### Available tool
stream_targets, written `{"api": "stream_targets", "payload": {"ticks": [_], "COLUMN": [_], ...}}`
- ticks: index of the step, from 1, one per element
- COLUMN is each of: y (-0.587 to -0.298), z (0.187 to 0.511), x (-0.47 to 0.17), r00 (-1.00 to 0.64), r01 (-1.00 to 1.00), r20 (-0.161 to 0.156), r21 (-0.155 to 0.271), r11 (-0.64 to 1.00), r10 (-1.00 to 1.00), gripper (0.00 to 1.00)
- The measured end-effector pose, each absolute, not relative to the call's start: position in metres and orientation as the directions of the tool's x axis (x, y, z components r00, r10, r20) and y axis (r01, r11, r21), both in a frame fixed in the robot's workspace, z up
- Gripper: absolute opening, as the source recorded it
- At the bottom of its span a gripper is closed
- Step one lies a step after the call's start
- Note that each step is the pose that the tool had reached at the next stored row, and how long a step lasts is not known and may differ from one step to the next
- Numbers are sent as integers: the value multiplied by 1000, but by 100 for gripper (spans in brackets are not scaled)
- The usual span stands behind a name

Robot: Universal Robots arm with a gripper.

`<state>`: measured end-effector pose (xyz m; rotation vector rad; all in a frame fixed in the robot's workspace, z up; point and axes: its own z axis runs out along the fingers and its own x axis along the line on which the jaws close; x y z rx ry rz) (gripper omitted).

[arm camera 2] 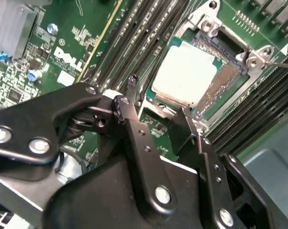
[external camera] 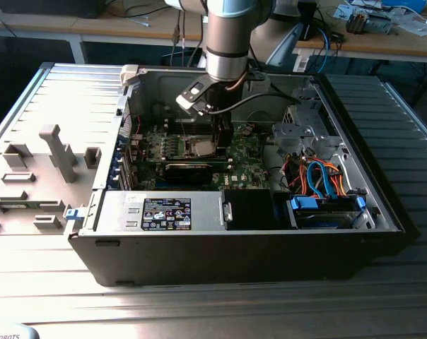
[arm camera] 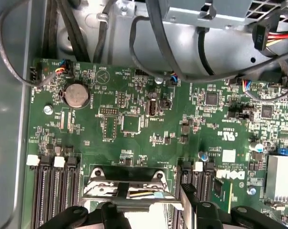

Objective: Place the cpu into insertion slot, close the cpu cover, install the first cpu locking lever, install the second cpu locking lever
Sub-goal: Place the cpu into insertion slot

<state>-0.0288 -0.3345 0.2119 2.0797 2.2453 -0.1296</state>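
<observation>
Gripper (external camera: 218, 143) low inside the open computer case (external camera: 199, 247) is what we see in the exterior view, just beside the cpu (external camera: 200, 147) on the green board (external camera: 247, 168). In the second wrist view we find the fingers (arm camera 2: 134, 124) spread apart, holding nothing. The cpu lies in the insertion slot (arm camera 2: 221, 86), off to one side, leaving a strip of contacts bare. In the first wrist view the slot's silver rim sits between the memory slots (arm camera: 56, 191).
</observation>
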Motion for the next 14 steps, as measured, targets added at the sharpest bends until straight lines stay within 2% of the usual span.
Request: {"api": "stream_targets", "payload": {"ticks": [5,7,10,14], "y": [-335,-335,-335,-335], "z": [212,212,212,212], "x": [-38,-41,-44,-46], "r00": [-77,-78,-82,-122], "r01": [997,997,997,993], "r20": [-108,-71,-35,-34], "r21": [-8,-5,-2,-2], "r11": [77,77,82,122], "r10": [991,994,996,992], "gripper": [54,54,54,54]}}
